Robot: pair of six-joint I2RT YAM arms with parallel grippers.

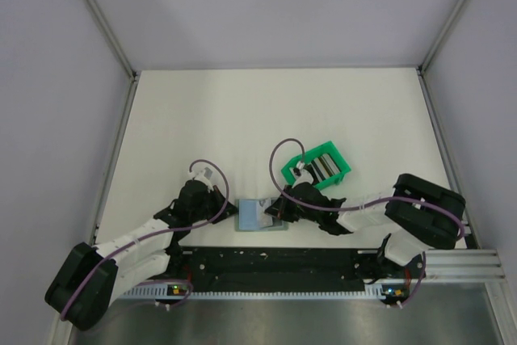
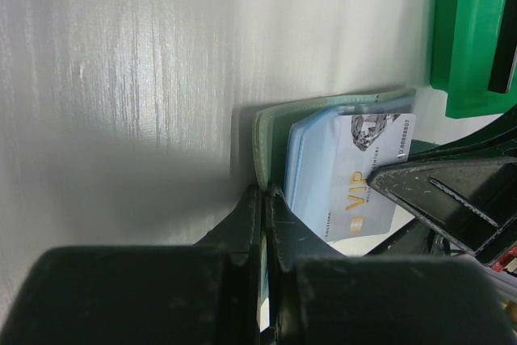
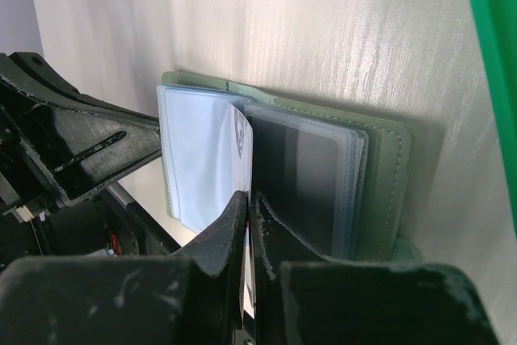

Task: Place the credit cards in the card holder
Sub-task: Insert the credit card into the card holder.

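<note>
The table is white and flat, with thin faint lines running along its top. The card holder lies open on it, right by the two sets of jaws. The tips of the left gripper are at one edge of the holder. The tips of the right gripper are at the middle of the holder. A green bin sits on the table too, just past the right jaws. It is near the holder but apart from it.
</note>
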